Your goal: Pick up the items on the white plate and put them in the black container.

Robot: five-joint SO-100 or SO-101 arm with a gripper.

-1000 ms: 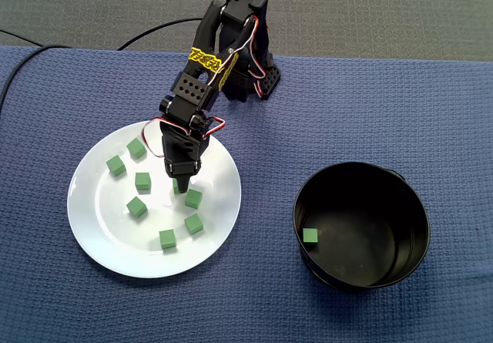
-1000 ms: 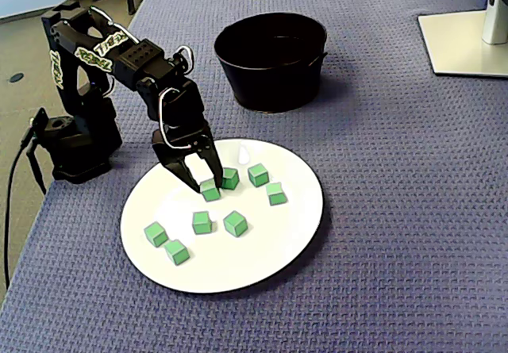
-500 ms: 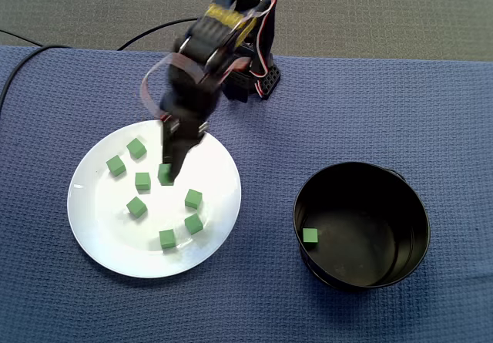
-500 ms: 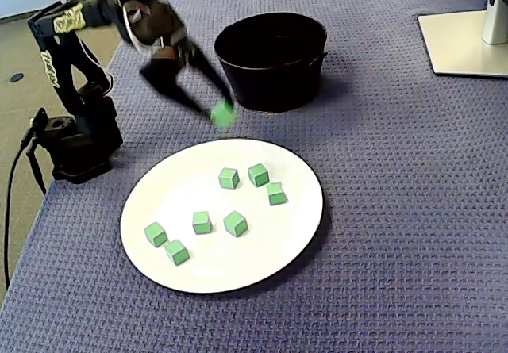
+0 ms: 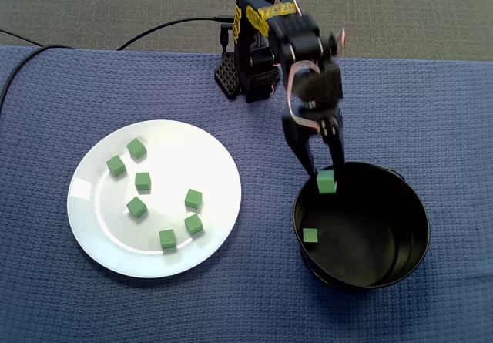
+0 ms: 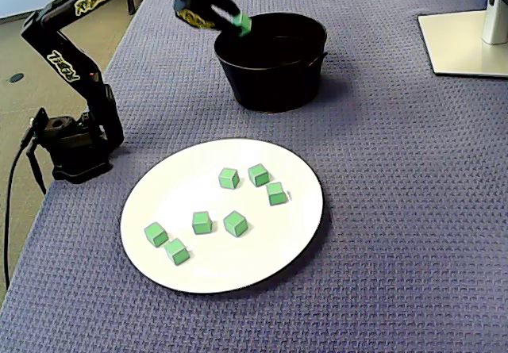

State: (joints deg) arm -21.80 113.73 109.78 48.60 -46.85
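We have one green cube [image 5: 326,182] clamped at the fingertips of the gripper [image 5: 324,175], fingers closed on two of its sides. It hangs above the upper-left rim of the black container [image 5: 420,231] in a fixed view. In a fixed view from the side it is likewise at the lip on the arm's side [image 6: 242,24], raised above the wall. We judge the height is there to clear the rim.

We read the cube as barely inside the rim. A release here probably lands in the container but could clip the edge, so a little more reach toward the centre would give margin.

The container floor has plenty of room, with one loose cube [image 5: 310,236] near the left wall.

The white plate [image 5: 166,154] is well apart from the container and holds seven cubes [image 5: 142,181]. Most are spaced enough for the fingers, though the two at lower right [image 5: 193,211] are close together.

The blue cloth [image 5: 431,112] between plate and container gives a straight path. A white stand base [image 6: 468,40] sits well off to the side.
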